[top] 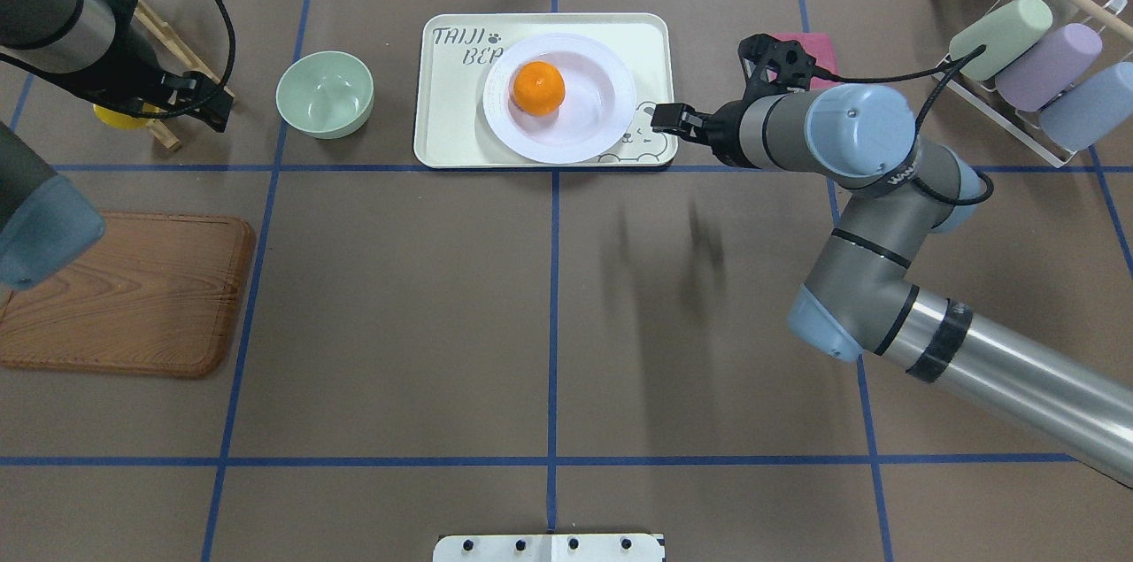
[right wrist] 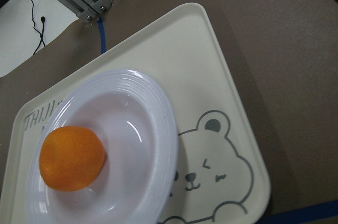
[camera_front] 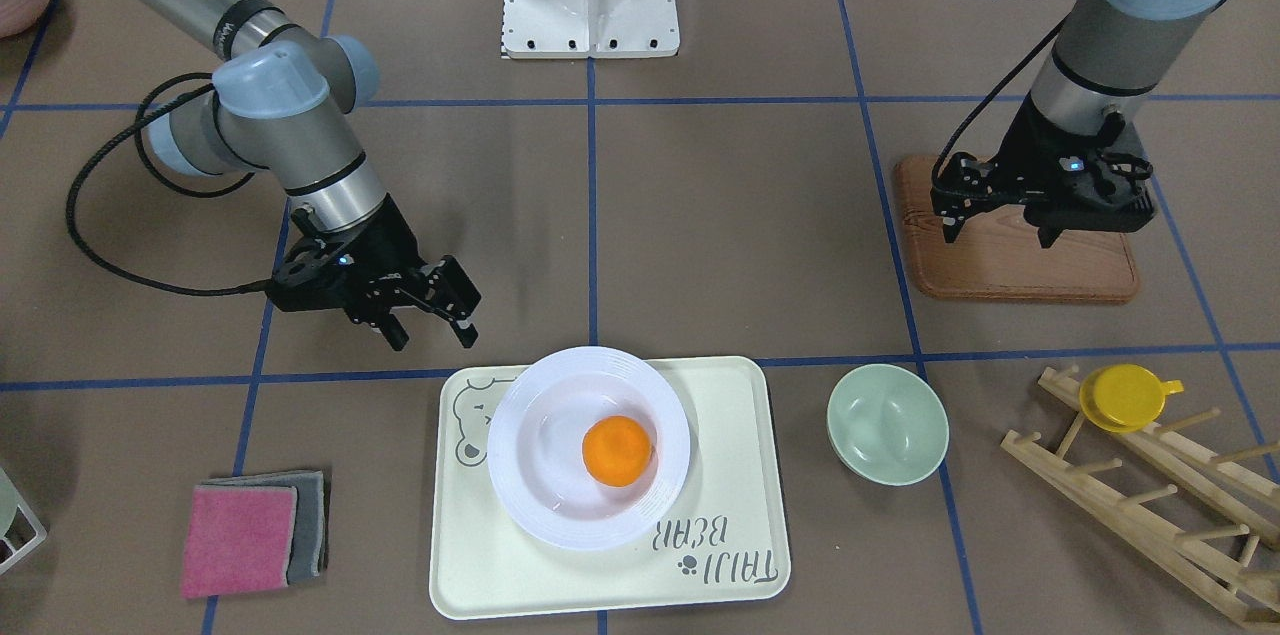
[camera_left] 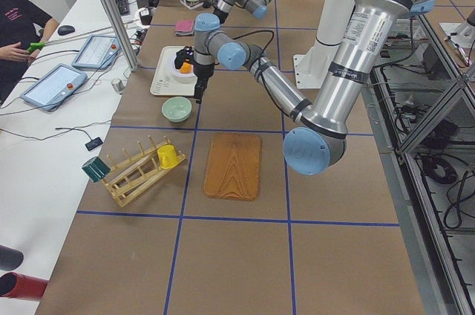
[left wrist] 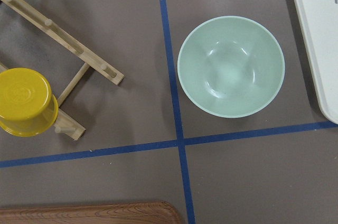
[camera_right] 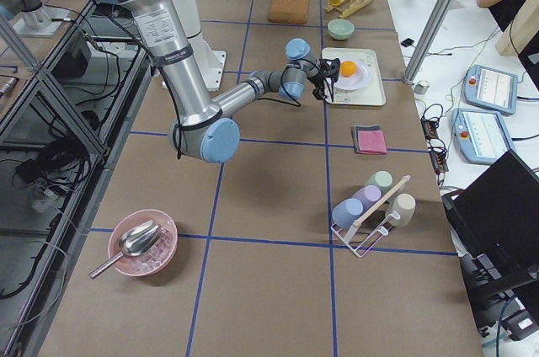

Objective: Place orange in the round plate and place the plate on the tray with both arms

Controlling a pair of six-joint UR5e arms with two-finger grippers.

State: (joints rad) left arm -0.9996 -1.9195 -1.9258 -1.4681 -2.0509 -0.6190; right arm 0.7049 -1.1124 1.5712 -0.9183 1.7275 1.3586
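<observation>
The orange [camera_front: 617, 451] lies in the sunken centre of the white round plate [camera_front: 540, 505]. The plate rests on the cream bear tray [camera_front: 720, 555], toward its bear end. My right gripper [camera_front: 433, 335] hangs open and empty just off the tray's bear-side corner, apart from the plate. Its wrist view looks down on the orange [right wrist: 72, 158], the plate [right wrist: 153, 123] and the tray [right wrist: 211, 76]. My left gripper [camera_front: 998, 233] is open and empty, raised over the table beside the wooden board [camera_front: 1010, 265], well away from the tray.
A pale green bowl [camera_front: 887, 423] sits beside the tray on my left arm's side. Beyond it a wooden peg rack [camera_front: 1150, 505] carries a yellow cup [camera_front: 1125, 397]. A pink and grey sponge [camera_front: 250, 530] lies on the tray's other side. A wire rack of pastel cups [top: 1027, 57] stands far right.
</observation>
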